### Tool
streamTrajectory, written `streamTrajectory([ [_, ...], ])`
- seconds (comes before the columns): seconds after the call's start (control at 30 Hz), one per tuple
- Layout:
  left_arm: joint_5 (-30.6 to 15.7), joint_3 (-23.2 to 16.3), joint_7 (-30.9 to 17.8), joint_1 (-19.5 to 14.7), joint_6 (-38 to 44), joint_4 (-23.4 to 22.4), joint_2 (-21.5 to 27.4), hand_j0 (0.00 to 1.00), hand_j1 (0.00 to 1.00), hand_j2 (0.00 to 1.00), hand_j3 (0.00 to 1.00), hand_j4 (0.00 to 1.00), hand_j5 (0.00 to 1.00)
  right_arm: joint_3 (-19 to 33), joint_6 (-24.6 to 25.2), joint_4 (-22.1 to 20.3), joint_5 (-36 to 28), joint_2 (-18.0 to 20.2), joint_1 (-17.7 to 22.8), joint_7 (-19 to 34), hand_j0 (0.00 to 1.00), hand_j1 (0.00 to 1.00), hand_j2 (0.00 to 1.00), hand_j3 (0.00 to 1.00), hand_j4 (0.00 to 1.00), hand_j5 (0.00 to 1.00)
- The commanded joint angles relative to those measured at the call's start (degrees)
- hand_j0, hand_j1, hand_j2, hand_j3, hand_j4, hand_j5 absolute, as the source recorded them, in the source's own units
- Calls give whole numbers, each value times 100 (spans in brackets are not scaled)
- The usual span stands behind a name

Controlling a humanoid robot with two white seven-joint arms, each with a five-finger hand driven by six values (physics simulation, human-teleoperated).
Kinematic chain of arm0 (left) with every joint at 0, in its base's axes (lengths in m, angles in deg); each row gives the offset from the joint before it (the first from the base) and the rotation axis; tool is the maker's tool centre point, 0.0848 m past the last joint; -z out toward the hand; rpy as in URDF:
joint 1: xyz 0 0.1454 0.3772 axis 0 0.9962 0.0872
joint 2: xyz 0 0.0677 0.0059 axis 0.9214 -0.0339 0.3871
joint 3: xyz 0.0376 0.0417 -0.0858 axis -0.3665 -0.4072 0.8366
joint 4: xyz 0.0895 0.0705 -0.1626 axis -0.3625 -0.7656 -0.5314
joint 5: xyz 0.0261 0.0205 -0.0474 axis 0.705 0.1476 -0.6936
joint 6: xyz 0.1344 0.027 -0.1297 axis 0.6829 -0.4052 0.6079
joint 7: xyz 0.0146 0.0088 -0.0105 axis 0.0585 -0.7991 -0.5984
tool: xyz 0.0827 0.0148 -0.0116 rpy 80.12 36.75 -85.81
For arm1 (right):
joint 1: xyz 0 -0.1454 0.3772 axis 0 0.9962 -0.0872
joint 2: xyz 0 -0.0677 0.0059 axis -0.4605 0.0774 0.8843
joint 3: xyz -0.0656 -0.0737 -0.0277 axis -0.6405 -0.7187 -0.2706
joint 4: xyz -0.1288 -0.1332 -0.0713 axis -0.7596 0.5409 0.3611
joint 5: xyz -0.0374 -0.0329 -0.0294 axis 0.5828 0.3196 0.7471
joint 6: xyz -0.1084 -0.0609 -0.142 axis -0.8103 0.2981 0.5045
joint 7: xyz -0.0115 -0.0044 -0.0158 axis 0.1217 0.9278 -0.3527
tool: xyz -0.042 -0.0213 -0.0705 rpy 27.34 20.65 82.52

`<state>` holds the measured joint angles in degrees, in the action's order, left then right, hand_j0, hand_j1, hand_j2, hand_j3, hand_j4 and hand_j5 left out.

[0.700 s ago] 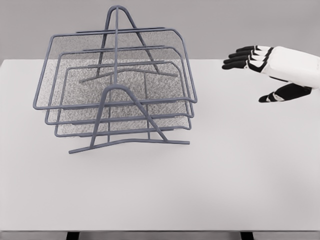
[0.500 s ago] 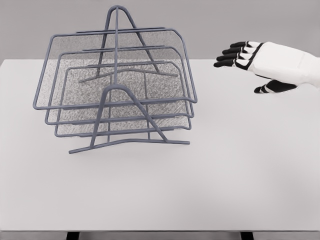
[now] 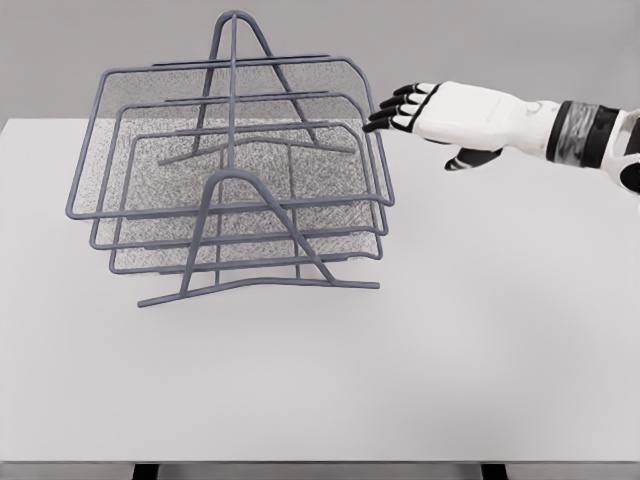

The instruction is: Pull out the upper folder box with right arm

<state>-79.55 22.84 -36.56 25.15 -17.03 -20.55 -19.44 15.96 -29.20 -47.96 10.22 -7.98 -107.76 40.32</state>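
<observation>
Top tray (image 3: 225,140) of wire rack (image 3: 235,215) on table (image 3: 450,330) — right hand (image 3: 440,112) just beside its right rim, fingers (image 3: 388,108) outstretched, holding nothing

I'm looking into a bare simulated test scene, more lab bench than lived-in room. A plain, flat white tabletop (image 3: 420,380) fills most of my view, and behind it stands a featureless grey wall (image 3: 500,50) with no texture. The only office hint is a dark grey wire-mesh three-tier document tray rack (image 3: 235,190) standing on the table. Surfaces look evenly lit and spotless, with the smoothness of a simulator's render.
</observation>
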Motion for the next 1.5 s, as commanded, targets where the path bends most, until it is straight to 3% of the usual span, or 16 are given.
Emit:
streamTrajectory([
  [0.0, -2, -1, -1, 0, 7, 0, 0, 100, 100, 100, 100, 100, 100, -26, 17, 22, -146, -50, -9, -3, 100, 100, 100, 100, 100, 100],
  [0.33, -2, -1, -1, 0, -2, 0, 0, 100, 100, 100, 100, 100, 100, -536, 17, 172, -146, -103, -44, -3, 100, 100, 100, 100, 100, 100],
  [0.6, -2, -1, -1, 0, -2, 0, 0, 100, 100, 100, 100, 100, 100, -659, 17, 330, -111, -77, -18, -3, 100, 100, 100, 100, 100, 100],
  [1.47, 7, -1, -1, 0, -2, 0, 0, 100, 100, 100, 100, 100, 100, -633, 17, -171, -146, 934, 70, -3, 100, 100, 100, 100, 100, 100],
])
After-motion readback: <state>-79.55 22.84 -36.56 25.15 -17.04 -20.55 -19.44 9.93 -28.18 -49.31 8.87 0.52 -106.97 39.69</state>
